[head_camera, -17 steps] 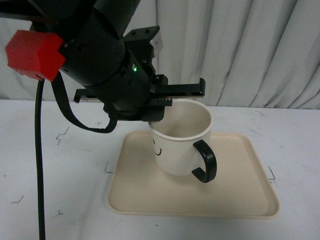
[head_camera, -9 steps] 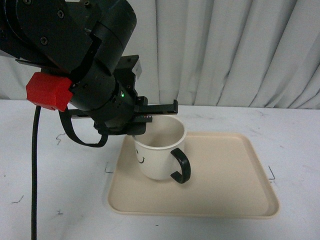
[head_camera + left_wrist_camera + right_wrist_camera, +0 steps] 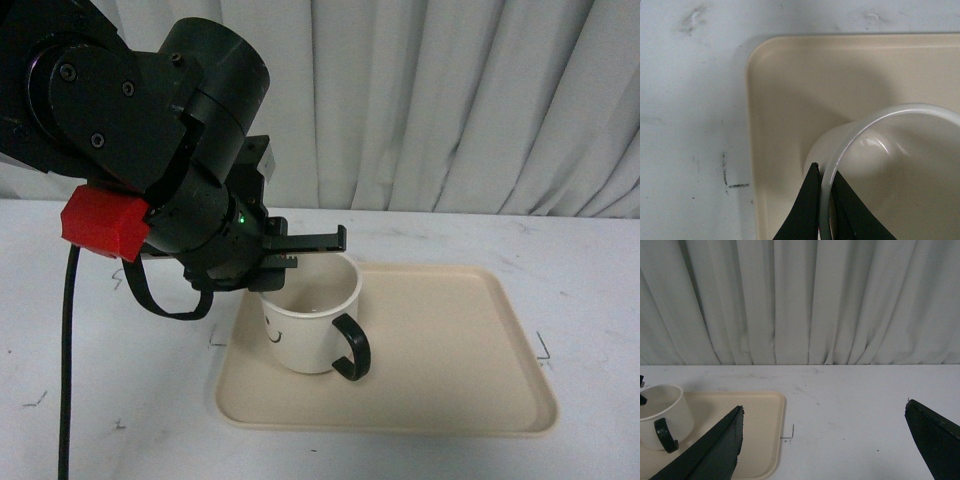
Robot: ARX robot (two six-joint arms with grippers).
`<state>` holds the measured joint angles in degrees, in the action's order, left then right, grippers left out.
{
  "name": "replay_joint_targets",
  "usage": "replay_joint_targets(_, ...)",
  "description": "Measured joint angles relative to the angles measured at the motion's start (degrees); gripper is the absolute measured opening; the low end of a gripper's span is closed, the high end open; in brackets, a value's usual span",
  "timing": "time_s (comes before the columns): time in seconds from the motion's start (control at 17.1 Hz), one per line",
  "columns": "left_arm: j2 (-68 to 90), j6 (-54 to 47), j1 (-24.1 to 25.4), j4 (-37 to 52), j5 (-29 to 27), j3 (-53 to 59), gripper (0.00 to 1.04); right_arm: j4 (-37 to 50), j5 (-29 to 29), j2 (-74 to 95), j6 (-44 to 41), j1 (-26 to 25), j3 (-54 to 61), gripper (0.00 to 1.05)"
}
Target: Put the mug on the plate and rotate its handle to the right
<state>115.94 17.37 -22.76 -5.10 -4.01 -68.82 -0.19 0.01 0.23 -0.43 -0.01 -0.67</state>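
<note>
The cream-white mug (image 3: 300,330) stands low on the left part of the beige plate (image 3: 450,350), its smiley face toward the front left. Its black handle (image 3: 350,348) points to the front right. My left gripper (image 3: 285,262) is shut on the mug's rim at the back left; in the left wrist view its fingers (image 3: 807,210) pinch the rim of the mug (image 3: 890,165) over the plate (image 3: 790,90). My right gripper (image 3: 825,432) is open and empty over the table, right of the plate (image 3: 760,430); the mug (image 3: 662,412) and handle (image 3: 666,435) show there too.
The white table (image 3: 120,380) surrounds the plate, with small black corner marks (image 3: 218,338) near the plate's edges. A grey curtain (image 3: 450,100) hangs behind. The left arm's black cable (image 3: 68,360) hangs down at the left.
My left gripper has carried the mug down and to the left, from tilted above the plate's middle to low on its left part. The mug now sits more upright.
</note>
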Motion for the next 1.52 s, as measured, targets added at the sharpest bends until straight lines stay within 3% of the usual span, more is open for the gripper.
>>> replay_joint_targets(0.53,0.0,-0.2,0.7,0.8,0.0,1.3,0.03,0.0,0.0,0.0,0.0,0.0,0.0,0.98)
replay_joint_targets(0.59,0.0,-0.1,0.7,0.9,0.0,1.3,0.08,0.0,0.0,0.0,0.0,0.0,0.0,0.98)
replay_joint_targets(0.88,-0.6,0.2,1.2,1.9,1.1,1.5,0.59,0.0,0.0,0.0,0.0,0.0,0.0,0.98)
replay_joint_targets(1.06,-7.3,0.1,2.7,4.3,3.7,4.1,0.96,0.0,0.0,0.0,0.0,0.0,0.0,0.98)
replay_joint_targets(1.11,-9.3,-0.5,3.1,4.6,4.0,4.5,1.0,0.0,0.0,0.0,0.0,0.0,0.0,0.98)
replay_joint_targets(1.47,-29.3,-8.9,3.3,8.6,1.3,8.7,0.98,0.0,0.0,0.0,0.0,0.0,0.0,0.98)
replay_joint_targets(1.52,-33.0,-11.6,2.8,21.2,-4.8,13.4,0.9,0.0,0.0,0.0,0.0,0.0,0.0,0.98)
